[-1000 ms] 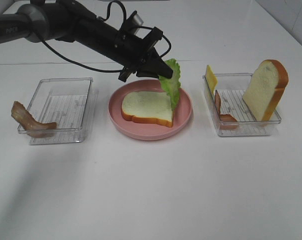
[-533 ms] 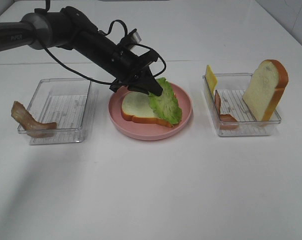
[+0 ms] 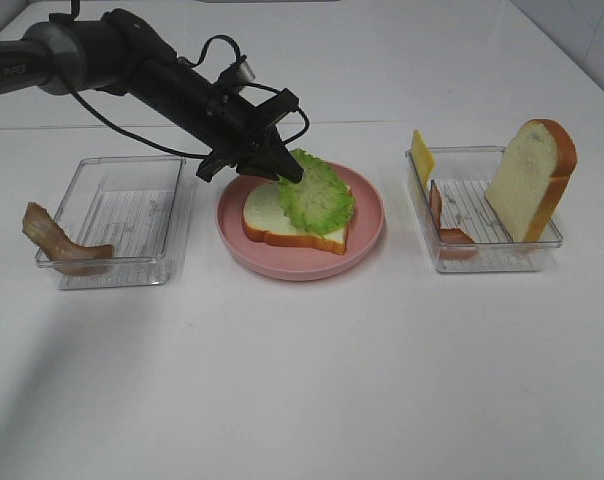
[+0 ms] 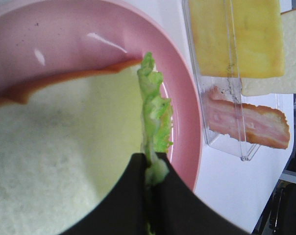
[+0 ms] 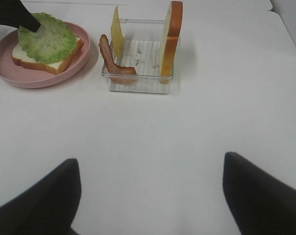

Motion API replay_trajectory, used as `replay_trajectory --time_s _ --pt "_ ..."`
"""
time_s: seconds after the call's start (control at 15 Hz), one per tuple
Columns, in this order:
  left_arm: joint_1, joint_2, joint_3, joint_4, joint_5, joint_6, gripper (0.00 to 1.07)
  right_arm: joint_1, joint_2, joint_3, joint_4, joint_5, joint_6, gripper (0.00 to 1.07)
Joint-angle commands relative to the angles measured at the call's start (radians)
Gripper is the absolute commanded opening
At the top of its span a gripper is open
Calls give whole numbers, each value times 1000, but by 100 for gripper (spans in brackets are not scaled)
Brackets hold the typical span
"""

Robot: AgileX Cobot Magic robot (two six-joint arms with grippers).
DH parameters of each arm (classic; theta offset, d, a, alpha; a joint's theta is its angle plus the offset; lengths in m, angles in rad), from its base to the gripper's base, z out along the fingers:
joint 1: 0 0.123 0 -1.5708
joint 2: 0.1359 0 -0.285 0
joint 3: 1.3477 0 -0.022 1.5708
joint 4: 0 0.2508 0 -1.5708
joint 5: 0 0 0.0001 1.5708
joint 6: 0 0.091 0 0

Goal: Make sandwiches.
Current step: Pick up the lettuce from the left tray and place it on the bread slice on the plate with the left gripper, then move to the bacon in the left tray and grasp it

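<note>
White tabletop (image 3: pixel 302 380) runs under everything, with a round pink plate (image 3: pixel 367 235) at its middle between two clear trays. On the plate lies a white bread slice (image 3: pixel 264 218) with an orange-brown crust, flat, and a crinkled green lettuce leaf (image 3: pixel 320 195) spreads over its right half, reaching the slice's right edge. A second ago that leaf hung almost upright from the gripper above the plate's far right side, clear of the bread; half a second ago it had begun to drape; now it rests nearly flat on the slice, and the arm has swung lower and to the left. The left gripper (image 3: pixel 287 172) sits at the leaf's far edge, its dark jaws pinched tight on the rim of the lettuce, as the left wrist view shows edge-on. The left tray (image 3: pixel 132 160) has a bacon strip (image 3: pixel 52 238) hooked over its outer wall. The right tray (image 3: pixel 482 265) holds a yellow cheese slice (image 3: pixel 421 157), another bacon strip (image 3: pixel 444 222) and a second bread slice (image 3: pixel 530 180), all leaning upright. The right gripper (image 5: pixel 148 196) hangs over bare table, well apart from the plate, jaws spread wide with nothing between them.
</note>
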Motion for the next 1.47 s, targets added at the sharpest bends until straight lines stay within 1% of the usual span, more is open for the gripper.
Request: replay_trajectory --time_s 0.07,0.13,0.27,0.33,0.4,0.47,0.53,0.67,0.73,0.8,1.0,1.07,1.2,1.27,1.33,1.4,1.47 --pt "0 -10 -5 7 -7 -25 0 -6 -17 0 -3 -12 -8 76" --pt "0 -10 -5 16 -7 -36 0 -6 -17 0 -3 -12 -8 76" --pt "0 -11 -5 54 0 -43 27 -6 -17 0 -3 -12 -8 76" --pt "0 -12 -5 55 0 -43 44 -6 -17 0 -3 -12 -8 76" --pt "0 -14 -5 55 0 -43 51 -6 -17 0 -3 -12 -8 76" --pt "1 -26 -5 65 -15 -43 68 -6 -17 0 -3 -12 -8 76" --pt "1 -39 -6 69 -28 -43 71 -6 -17 0 -3 -12 -8 76" --pt "1 -53 -32 110 -29 -63 71 -6 -17 0 -3 -12 -8 76" --pt "1 -61 -57 171 -18 -91 71 -6 -17 0 -3 -12 -8 76" --pt "1 -74 -85 254 8 -118 71 -6 -17 0 -3 -12 -8 76" --pt "1 -124 -158 472 120 -201 71 -6 -17 0 -3 -12 -8 76" --pt "1 -137 -185 536 165 -238 71 -6 -17 0 -3 -12 -8 76" --pt "1 -151 -228 678 223 -332 71 -6 -17 0 -3 -12 -8 76" --pt "1 -164 -229 738 223 -377 71 -6 -17 0 -3 -12 -8 76" --pt "1 -179 -229 784 223 -406 71 -6 -17 0 -3 -12 -8 76" --pt "1 -207 -229 830 223 -406 71 -6 -17 0 -3 -12 -8 76" --pt "1 -224 -229 857 223 -406 71 -6 -17 0 -3 -12 -8 76"
